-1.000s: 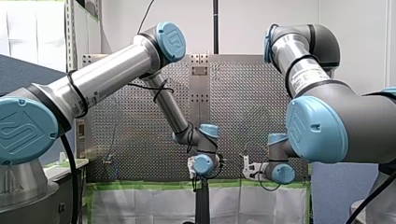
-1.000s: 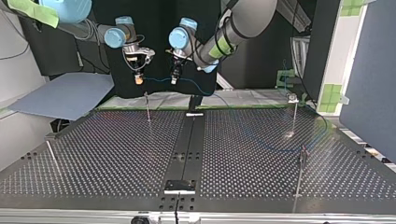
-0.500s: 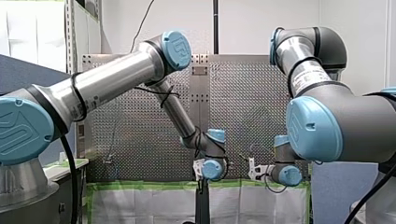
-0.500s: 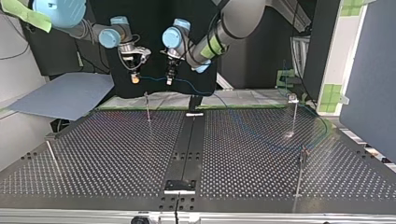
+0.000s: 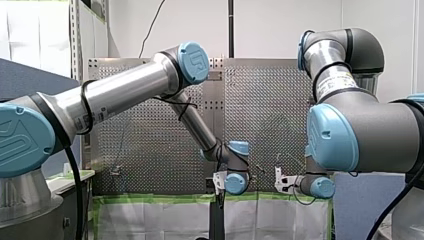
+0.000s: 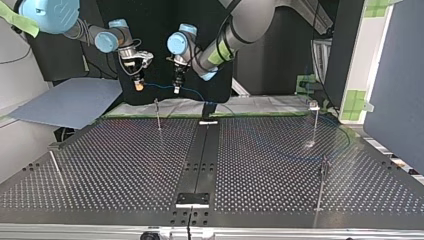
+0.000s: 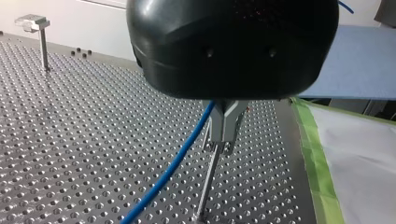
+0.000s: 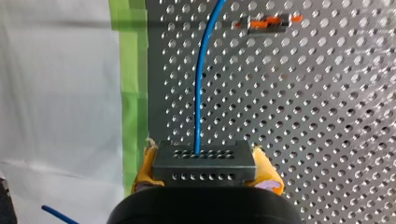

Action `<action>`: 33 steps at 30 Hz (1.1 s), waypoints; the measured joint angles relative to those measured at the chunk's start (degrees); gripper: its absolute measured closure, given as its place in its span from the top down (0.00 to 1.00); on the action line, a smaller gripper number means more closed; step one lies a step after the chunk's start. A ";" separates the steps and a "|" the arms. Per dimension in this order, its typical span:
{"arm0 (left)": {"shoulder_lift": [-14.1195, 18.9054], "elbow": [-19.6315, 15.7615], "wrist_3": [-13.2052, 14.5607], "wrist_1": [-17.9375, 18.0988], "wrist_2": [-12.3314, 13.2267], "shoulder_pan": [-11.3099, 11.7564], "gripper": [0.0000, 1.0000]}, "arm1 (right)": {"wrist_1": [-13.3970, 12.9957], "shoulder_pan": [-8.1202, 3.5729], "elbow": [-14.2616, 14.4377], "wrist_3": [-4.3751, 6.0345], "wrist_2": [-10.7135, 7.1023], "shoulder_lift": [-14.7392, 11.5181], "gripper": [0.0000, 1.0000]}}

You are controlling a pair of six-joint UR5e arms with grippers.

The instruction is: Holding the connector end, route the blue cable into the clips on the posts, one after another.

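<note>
Landmark: clip post (image 6: 158, 114), thin and upright near the far edge of the perforated table (image 6: 125, 165) in the top view.
Right gripper (image 6: 137, 86): hung above the clip post's top and a little to its left in the top view, not touching it.
Right grip: yellow pads (image 8: 266, 169) were clamped on both sides of the connector (image 8: 204, 156), a dark block with rows of small holes.
Blue cable (image 8: 198, 93): left the connector's front face and ran in the air across above the clip post to the left gripper (image 6: 176, 90), then sagged to the table on the clip post's right in the top view. It was not in the clip.
Left gripper: above and just right of the clip post's top in the top view.
Left grip: metal fingers (image 7: 227, 123) were together, with the cable coming out beside them.
Left wrist view: the clip post stood just under the fingers.
Other posts: two more (image 6: 315, 122) (image 6: 321, 187) stood well apart from the clip post, to its right in the top view.
Green tape (image 8: 133, 70): edged the table beside the right gripper.
</note>
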 joint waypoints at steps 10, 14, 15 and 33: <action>-3.96 5.24 0.38 -2.57 0.20 0.09 0.00 | 0.35 0.65 -0.97 -1.59 0.41 0.01 0.00; -5.22 7.74 0.40 -3.65 0.20 0.04 0.00 | 0.34 0.10 -1.07 -0.47 1.38 0.02 0.00; -5.32 8.09 0.40 -3.74 0.10 0.07 0.00 | 0.30 -0.09 -1.13 -0.14 1.46 0.02 0.00; -5.76 9.00 2.88 -1.00 -2.97 0.16 0.00 | 0.06 -2.19 -3.37 2.55 0.87 0.23 0.00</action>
